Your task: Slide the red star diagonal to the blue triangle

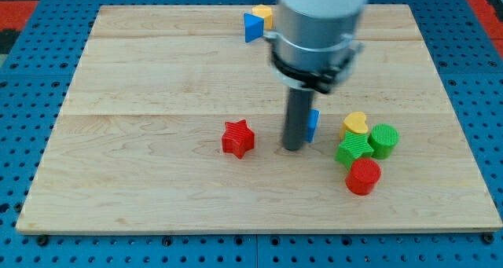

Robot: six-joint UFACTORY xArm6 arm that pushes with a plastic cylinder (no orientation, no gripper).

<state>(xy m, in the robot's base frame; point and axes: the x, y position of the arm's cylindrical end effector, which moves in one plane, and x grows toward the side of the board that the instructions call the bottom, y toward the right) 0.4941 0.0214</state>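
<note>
A broad, smooth cylinder of pale grey-white arm housing (322,5) fills the upper part of the body, blurred at its edges. At its 6 o'clock end sits a darker metallic grey collar (314,52) ringed by a black clamp band (small lugs jut at its sides). From there a straight dark grey rod (297,119) descends to my tip (293,148).

A robotics lab bench setup is indicated: a pale wooden bench (157,79) is laid on a blue perforated mounting plate (31,64), small ridged plastic blocks such as a red star (237,137) are scattered on it, and a grey robot arm (318,32) is mounted above.
</note>
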